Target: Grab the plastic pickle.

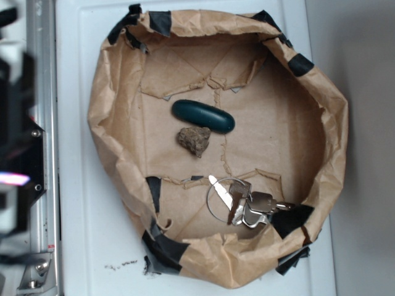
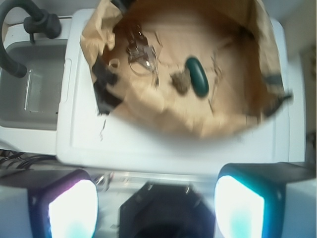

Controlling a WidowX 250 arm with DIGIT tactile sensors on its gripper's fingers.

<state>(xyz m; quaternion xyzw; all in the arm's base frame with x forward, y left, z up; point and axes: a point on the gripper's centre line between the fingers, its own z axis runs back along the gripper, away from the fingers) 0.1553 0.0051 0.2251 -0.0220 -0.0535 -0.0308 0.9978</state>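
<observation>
The plastic pickle (image 1: 203,116) (image 2: 197,76), a glossy dark teal-green capsule, lies on the floor of a brown paper bin (image 1: 114,111) (image 2: 148,111). It is just above a rough brown lump (image 1: 194,140) (image 2: 180,82), close beside it. In the wrist view my gripper (image 2: 156,207) is open, its two glowing fingers (image 2: 73,210) wide apart with nothing between them. It hangs well short of the bin, outside its near rim. In the exterior view a blurred dark part of the arm (image 1: 15,123) shows at the left edge; a finger's glowing end is visible there.
A bunch of metal keys (image 1: 237,200) (image 2: 141,54) on a ring lies in the bin's lower part. The bin has black tape patches and stands on a white surface (image 1: 80,234). A grey sink with black hose (image 2: 29,74) sits to the left in the wrist view.
</observation>
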